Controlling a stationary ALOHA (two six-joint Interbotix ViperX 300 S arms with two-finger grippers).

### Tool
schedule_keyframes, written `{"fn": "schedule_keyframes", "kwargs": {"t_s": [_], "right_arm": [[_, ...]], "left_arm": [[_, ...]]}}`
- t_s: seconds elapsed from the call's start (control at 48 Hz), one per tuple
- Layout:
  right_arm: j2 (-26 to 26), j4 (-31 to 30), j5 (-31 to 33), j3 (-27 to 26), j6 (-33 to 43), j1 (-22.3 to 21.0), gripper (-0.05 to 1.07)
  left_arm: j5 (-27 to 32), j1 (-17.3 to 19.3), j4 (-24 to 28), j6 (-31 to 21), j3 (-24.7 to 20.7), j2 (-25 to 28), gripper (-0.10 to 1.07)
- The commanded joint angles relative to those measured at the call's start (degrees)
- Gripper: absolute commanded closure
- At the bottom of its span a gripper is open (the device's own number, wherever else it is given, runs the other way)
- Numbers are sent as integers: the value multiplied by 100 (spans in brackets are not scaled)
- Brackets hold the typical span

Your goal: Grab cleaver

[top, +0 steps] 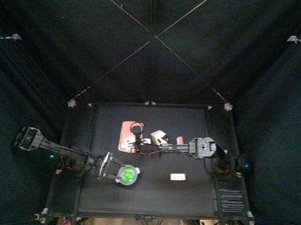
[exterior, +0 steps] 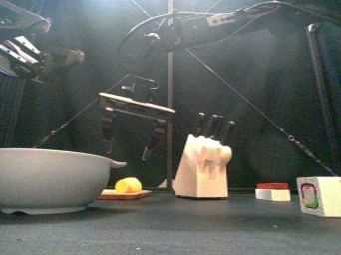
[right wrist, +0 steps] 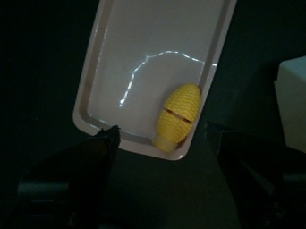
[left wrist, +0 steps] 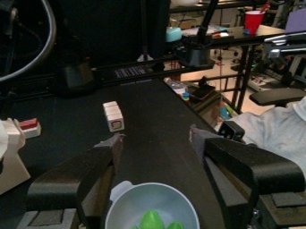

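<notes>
Cleaver not yet grabbed. Right gripper (exterior: 134,134) wide open, empty, above tray (right wrist: 131,54); knife block (exterior: 204,169) right of it. Left gripper (left wrist: 162,165) open, empty.

The tray (right wrist: 149,76) is looking like smooth, glossy pink plastic, a streak of light showing on its floor, while the toy corn cob lying in it is showing a dull, finely pebbled yellow skin. The bowl (exterior: 51,177) is appearing as matt grey plastic with a smooth wall, the knife block (exterior: 204,165) as pale, smooth, satin-finished material holding dark, matt handles, and the worktop (left wrist: 149,112) is showing as a black, faintly sheened surface. The right arm's fingers (exterior: 112,125) are looking like matt black plastic, and the curtains (top: 70,53) are hanging as dull black cloth.
</notes>
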Motion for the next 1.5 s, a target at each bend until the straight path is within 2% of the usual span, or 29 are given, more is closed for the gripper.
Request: {"fn": "schedule_keyframes", "kwargs": {"t_s": [0.0, 0.208, 0.354, 0.708, 1.0, 1.167, 1.354, 1.479], "right_arm": [[-519, 44, -9, -176, -325, 53, -2], [-932, -422, 35, -62, -492, 281, -2], [-1345, -773, 281, 255, -501, 396, -2], [-2874, -967, 308, 1995, -396, 598, -2], [-4157, -1134, -536, 3516, -413, 729, -2], [-4333, -1178, -1011, 4298, -404, 782, -2], [-4271, -1081, -1239, 4482, -149, 765, -2], [-4298, -1503, -1222, 4535, 334, 782, -1]], "left_arm": [[-26, 0, -9, 9, -70, -18, 2], [-26, 9, -9, 0, -62, -44, 2], [-26, 9, -9, -26, -62, -53, 2], [-26, -18, -237, -44, -44, -53, 3], [-26, -26, -334, -9, -62, -53, 3], [-26, 0, -334, 0, -53, -44, 2], [-26, 9, -334, -9, -53, -44, 3], [-26, 9, -334, -18, -44, -44, 3]]}}
